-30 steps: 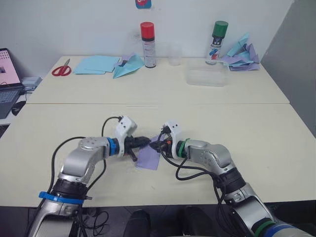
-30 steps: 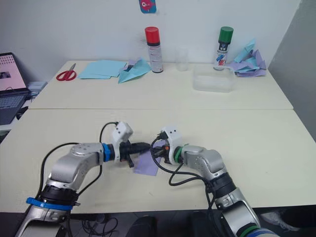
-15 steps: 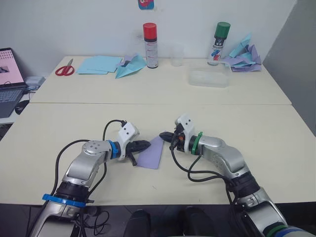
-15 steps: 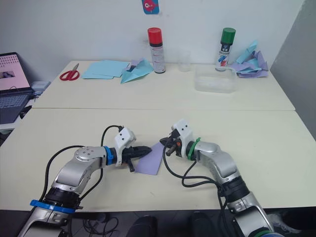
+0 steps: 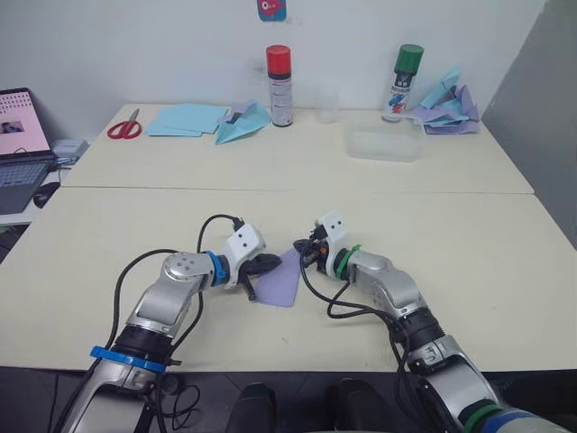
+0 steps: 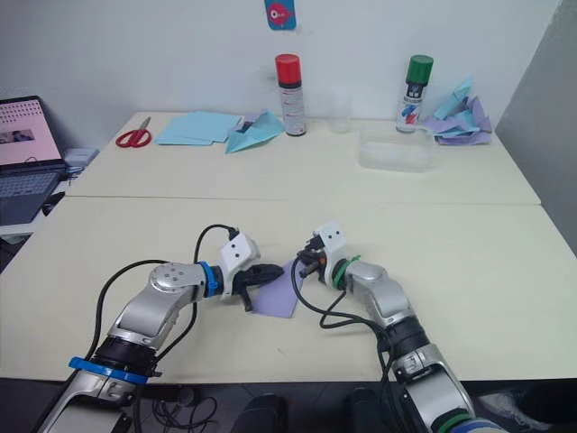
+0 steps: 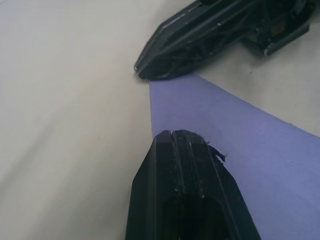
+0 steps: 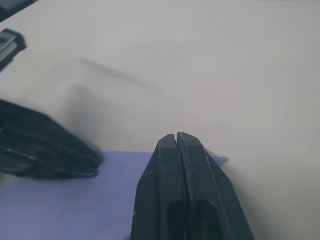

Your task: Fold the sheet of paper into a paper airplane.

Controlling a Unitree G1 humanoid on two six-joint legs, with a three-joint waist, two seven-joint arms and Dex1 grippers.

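We are seeing the left tool (image 5: 268,262), fingers pressed together and empty, resting its tip on the left edge of the sheet of paper (image 5: 281,280), which is lying flat on the near bench (image 5: 469,262). Half a second earlier the right tool (image 5: 305,253), likewise closed on nothing, was hanging off the sheet's far corner; it is now pressing there, so we are judging a crease is being flattened. The left wrist view is showing only the right tip at that corner.
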